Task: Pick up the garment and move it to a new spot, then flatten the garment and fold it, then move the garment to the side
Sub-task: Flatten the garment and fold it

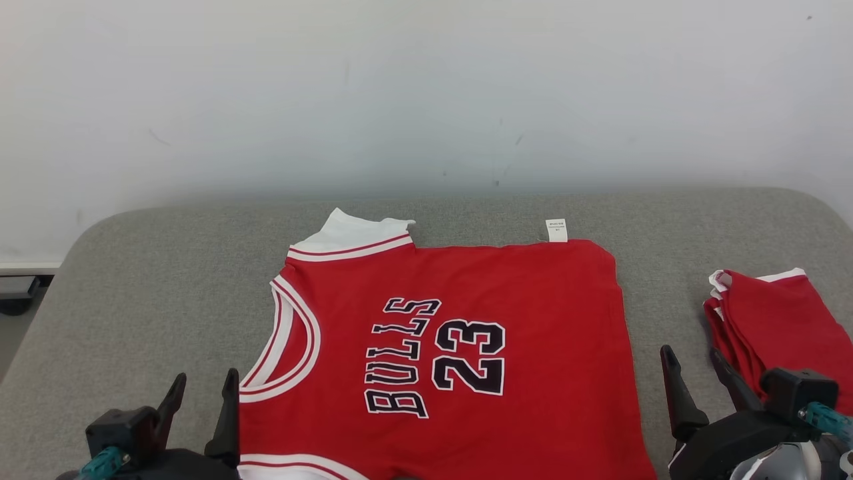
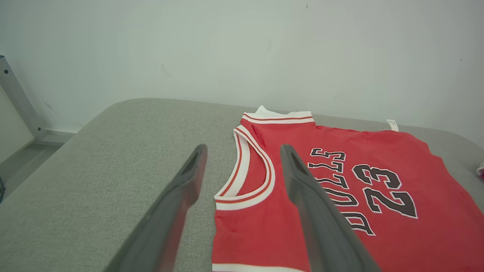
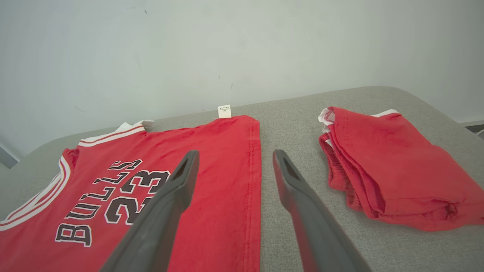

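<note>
The garment is a red basketball jersey with white-and-red trim and black "BULLS 23" lettering. It lies spread flat on the grey padded table, neck toward the left, and a small white label sticks out of its far edge. My left gripper stands open at the lower left, just off the jersey's neckline, with nothing between its fingers. In the left wrist view the garment lies ahead of the left gripper. My right gripper is open at the lower right, beside the garment's hem; the right gripper holds nothing.
A stack of folded red garments with white trim sits at the table's right edge, close to my right gripper, and appears as the folded stack in the right wrist view. A pale wall rises behind the table. Floor shows past the table's rounded left corner.
</note>
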